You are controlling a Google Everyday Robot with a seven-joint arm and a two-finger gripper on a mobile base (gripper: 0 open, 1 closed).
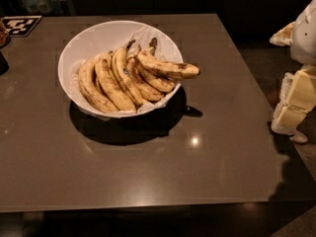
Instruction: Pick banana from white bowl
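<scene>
The white bowl [94,38] stands on the dark table, back and left of centre, lined with crumpled white paper. It holds several spotted yellow bananas. The banana [165,68] with the big dark patch near its blunt end lies on top at the right. It lies across the others, and its blunt end pokes out over the bowl's right rim. My gripper [291,125] hangs at the far right of the view, beyond the table's right edge. It is well apart from the bowl and holds nothing that I can see.
The grey-brown table [148,172] has its front edge low in the view and its right edge near my arm. A black-and-white marker tag [19,24] lies at the back left corner. A dark object [2,63] sits at the left edge.
</scene>
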